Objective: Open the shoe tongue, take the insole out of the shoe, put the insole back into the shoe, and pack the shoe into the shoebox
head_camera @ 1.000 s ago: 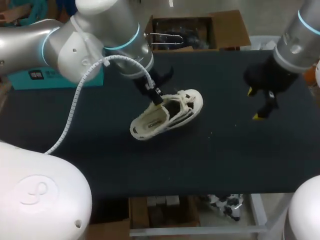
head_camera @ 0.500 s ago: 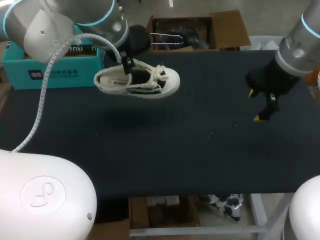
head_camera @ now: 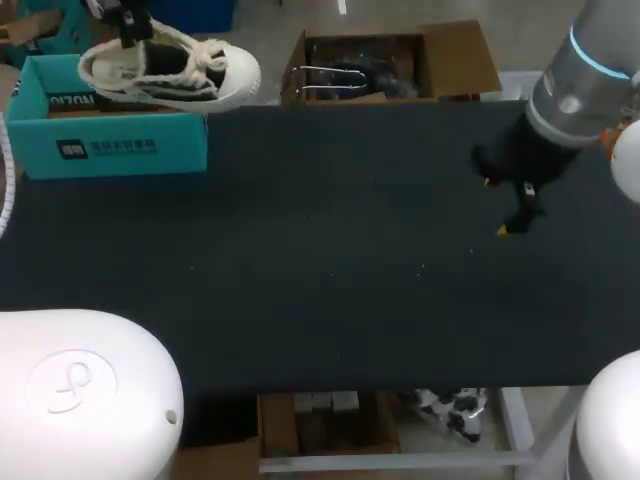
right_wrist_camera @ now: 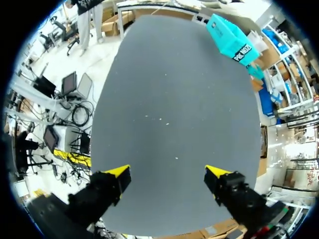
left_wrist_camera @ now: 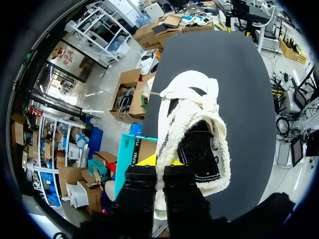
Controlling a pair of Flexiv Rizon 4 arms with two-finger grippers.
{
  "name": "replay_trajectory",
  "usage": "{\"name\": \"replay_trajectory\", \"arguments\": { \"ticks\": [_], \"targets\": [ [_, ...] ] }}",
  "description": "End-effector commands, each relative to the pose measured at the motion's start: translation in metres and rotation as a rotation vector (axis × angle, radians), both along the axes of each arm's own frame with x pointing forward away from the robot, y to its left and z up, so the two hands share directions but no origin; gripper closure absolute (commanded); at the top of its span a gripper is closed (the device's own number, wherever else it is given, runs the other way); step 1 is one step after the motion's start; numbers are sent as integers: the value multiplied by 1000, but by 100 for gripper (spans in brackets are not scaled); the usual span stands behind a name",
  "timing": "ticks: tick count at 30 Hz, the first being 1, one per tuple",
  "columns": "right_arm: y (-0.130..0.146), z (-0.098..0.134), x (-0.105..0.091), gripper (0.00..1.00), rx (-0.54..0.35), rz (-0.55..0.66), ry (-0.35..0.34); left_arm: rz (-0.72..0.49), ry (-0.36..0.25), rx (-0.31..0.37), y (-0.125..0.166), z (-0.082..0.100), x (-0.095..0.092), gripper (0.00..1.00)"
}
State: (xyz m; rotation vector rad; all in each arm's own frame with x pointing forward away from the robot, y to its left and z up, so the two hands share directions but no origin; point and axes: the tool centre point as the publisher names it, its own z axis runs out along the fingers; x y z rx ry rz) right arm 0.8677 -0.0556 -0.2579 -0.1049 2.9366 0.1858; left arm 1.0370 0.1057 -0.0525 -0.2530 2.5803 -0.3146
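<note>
Now carrying the shoe [head_camera: 170, 72] in the air with the left gripper [left_wrist_camera: 158, 162], clamped on the heel rim with one finger inside the collar and one outside. Hanging over the teal shoebox [head_camera: 130, 145] at the far left corner of the table [head_camera: 330, 270], sole down, toe pointing toward the middle and reaching past the box's end wall. Judged as the packing step, with only the lowering left.

To do it well: first bring the toe back inside the box's outline and turn the shoe to lie along the long side. Lower slowly, keeping the sole level, to avoid catching toe or heel on a wall. Release only after seating the sole on the bottom, then lift straight up, not sideways, to avoid dragging the heel along. Mind the loose laces [head_camera: 207, 55], likely to hook on a rim. Keep the right gripper [right_wrist_camera: 168, 174] parked, spread wide and holding nothing, above the table's right half and well apart from the box.

From the head view: shoe against box outline, and the left fingers at the top edge of the picture. From the left wrist view: the grip itself, and beside the heel a piece of teal wall with brown inside, so probably no lid on; most of the box hidden behind shoe and fingers. From the right wrist view: empty fingers, and the box far off at the table's corner.
</note>
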Motion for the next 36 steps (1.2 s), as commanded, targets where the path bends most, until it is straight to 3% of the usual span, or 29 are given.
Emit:
{"name": "replay_trajectory", "arguments": {
  "ticks": [1,13,21,30,36],
  "targets": [
    [13,5,15,0,-60,15,31,-23,48,-33,47,3,17,100],
    [10,6,20,0,-72,19,61,4,84,24,131,-23,39,100],
    [10,6,20,0,-72,19,61,74,107,-54,188,-44,78,100],
    [10,6,20,0,-72,19,61,132,120,-40,210,-78,128,100],
    [10,6,20,0,-72,19,61,120,161,-59,210,-98,158,100]
  ]
}}
